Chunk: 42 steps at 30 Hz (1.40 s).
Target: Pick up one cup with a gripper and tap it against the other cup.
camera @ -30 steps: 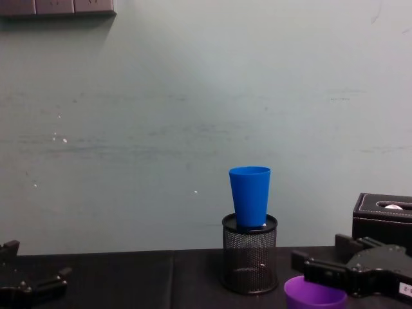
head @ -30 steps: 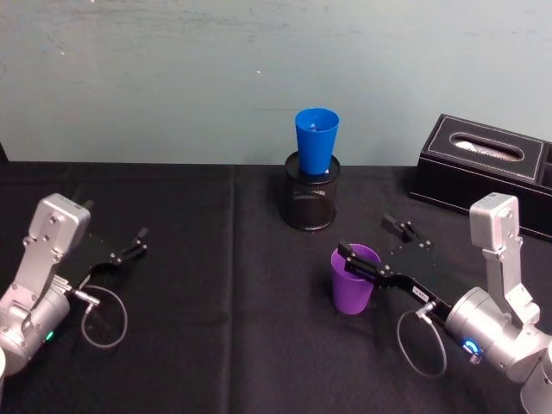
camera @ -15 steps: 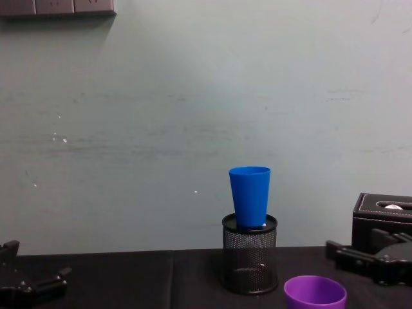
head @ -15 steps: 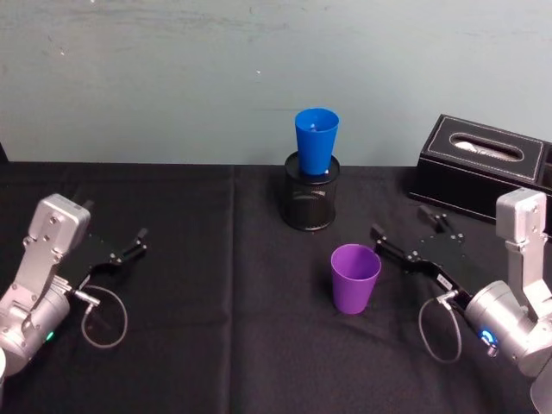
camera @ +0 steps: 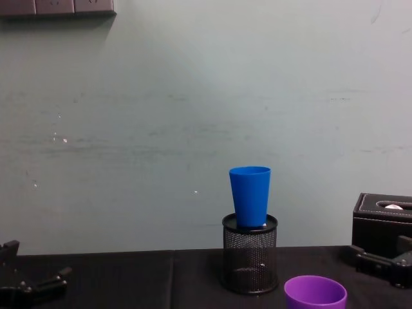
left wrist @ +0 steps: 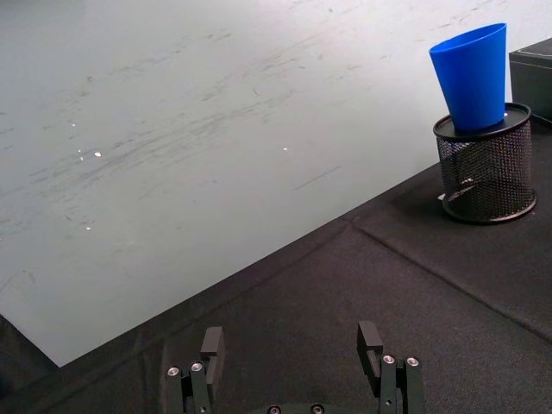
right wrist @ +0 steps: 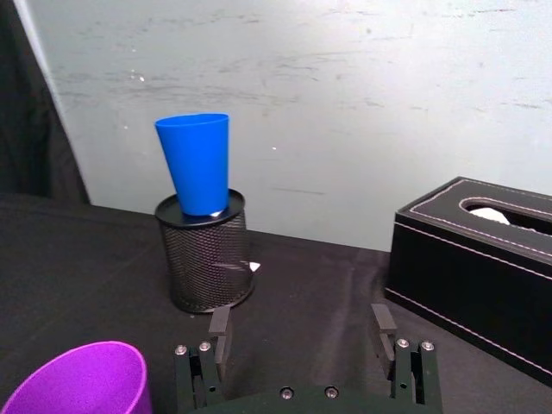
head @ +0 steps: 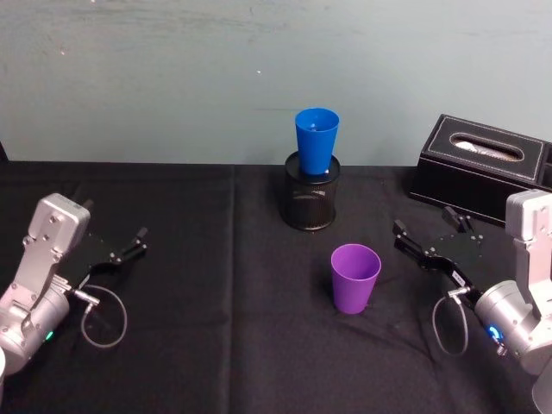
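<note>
Right gripper (head: 427, 237) has drawn back from the purple cup (head: 354, 278), fingers spread, empty; left gripper (head: 129, 245) parked, likewise open

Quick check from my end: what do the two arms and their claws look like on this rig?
Both match. The left claw and right claw are black, each with two slim fingers on a flat black plate fixed with small silver screws. Behind each plate is a silver cylindrical wrist with a blocky silver housing, a looping grey cable and a small blue-green light. The right one carries a white label by the wrist.
</note>
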Each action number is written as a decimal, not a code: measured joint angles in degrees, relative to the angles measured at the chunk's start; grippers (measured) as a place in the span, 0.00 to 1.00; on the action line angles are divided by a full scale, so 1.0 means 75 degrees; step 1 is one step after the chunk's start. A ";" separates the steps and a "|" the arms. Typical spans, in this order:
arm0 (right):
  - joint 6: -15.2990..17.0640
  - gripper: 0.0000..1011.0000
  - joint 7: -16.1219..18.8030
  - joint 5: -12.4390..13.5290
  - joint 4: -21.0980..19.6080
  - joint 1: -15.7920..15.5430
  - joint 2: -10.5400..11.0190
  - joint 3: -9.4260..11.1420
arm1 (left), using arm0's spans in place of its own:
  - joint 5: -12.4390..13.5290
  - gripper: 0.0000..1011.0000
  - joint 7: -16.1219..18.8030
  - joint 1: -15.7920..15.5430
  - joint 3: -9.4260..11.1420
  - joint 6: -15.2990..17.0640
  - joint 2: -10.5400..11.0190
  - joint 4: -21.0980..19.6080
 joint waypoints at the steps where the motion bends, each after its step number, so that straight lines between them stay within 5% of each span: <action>1: 0.0001 0.99 -0.0003 -0.0017 0.0019 0.0005 -0.0013 0.0017 | 0.0000 1.00 0.0000 0.0000 0.0000 0.0000 0.0000 0.0000; 42: 0.0081 0.99 0.0062 -0.0403 0.0509 0.0119 -0.0290 0.0259 | 0.0000 1.00 0.0000 0.0001 0.0000 0.0000 0.0000 0.0000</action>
